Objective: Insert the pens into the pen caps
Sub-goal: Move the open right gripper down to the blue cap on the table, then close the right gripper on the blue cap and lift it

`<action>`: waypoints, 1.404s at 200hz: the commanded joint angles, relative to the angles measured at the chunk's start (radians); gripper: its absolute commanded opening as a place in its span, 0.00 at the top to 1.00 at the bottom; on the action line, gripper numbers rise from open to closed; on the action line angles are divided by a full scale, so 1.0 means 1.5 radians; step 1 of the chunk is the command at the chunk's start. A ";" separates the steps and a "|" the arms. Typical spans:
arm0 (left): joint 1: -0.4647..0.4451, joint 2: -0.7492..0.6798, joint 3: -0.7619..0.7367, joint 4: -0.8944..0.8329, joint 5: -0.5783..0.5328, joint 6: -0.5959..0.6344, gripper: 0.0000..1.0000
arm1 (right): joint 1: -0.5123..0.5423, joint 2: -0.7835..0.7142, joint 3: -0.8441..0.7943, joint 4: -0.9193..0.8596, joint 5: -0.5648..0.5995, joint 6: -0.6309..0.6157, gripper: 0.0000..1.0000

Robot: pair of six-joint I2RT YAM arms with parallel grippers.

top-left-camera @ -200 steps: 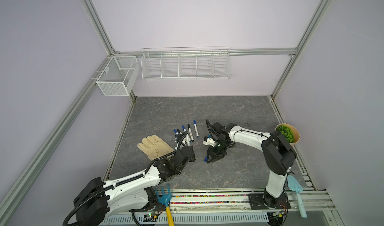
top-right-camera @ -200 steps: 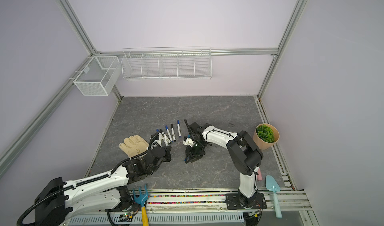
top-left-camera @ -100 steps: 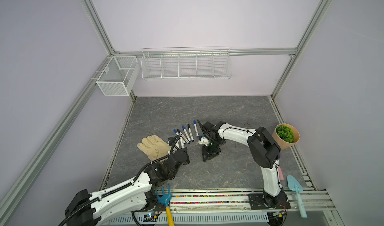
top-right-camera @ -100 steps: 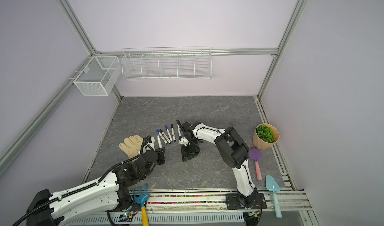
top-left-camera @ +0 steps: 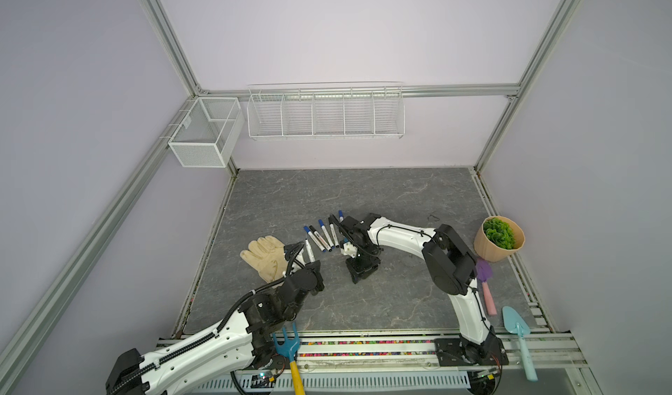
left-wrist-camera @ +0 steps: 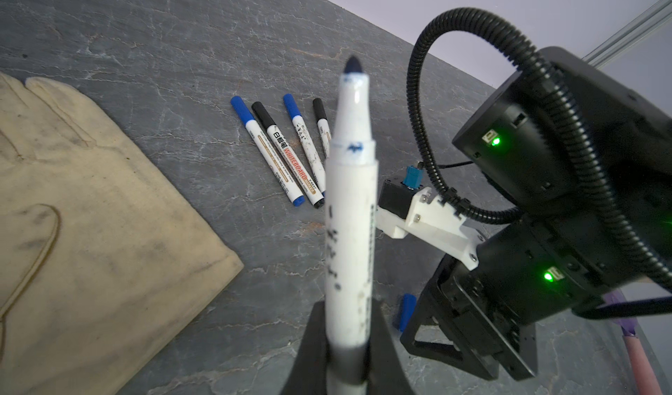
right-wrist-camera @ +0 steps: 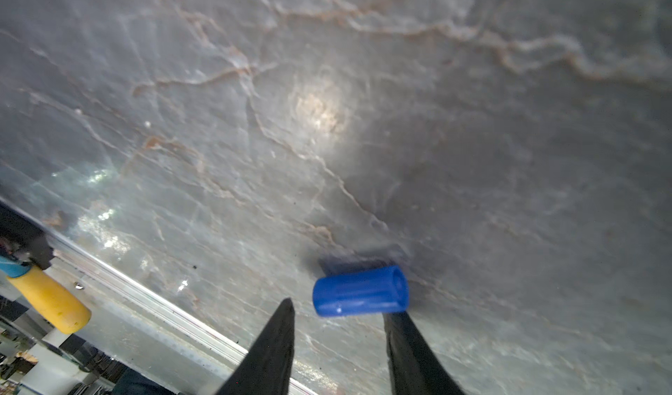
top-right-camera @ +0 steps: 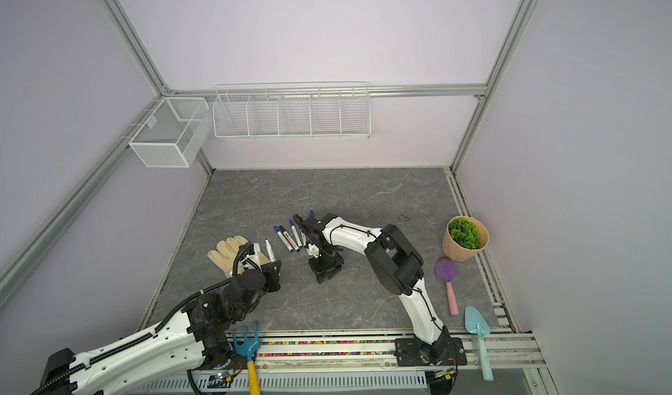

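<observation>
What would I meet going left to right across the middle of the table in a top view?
glove → pens → right gripper → pot

We find a grey desk veined in rust and white. The uncapped pen is white with black print, blue smudges and a dark tip. Five pens wear caps of blue and black by turns. A loose cap is blue, the glove soiled cream, the fork blue on yellow, the pot tan under green leaves.
</observation>
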 commanded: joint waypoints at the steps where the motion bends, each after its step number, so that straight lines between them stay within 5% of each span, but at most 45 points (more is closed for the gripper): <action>1: 0.003 0.005 0.005 -0.019 -0.015 -0.003 1.00 | 0.000 0.028 0.018 0.012 0.040 0.006 0.56; 115: 0.003 0.084 0.034 0.023 0.023 0.033 1.00 | 0.000 0.024 -0.013 0.023 0.154 0.016 0.66; 183: 0.003 0.100 0.046 0.026 0.050 0.068 1.00 | -0.003 0.003 -0.041 0.047 0.141 0.020 0.87; 237: 0.003 0.144 0.052 0.095 0.167 0.179 1.00 | -0.055 -0.193 -0.117 0.174 0.068 0.030 0.92; 281: -0.001 0.207 0.065 0.177 0.285 0.216 1.00 | -0.135 -0.419 -0.238 0.377 -0.079 0.083 0.92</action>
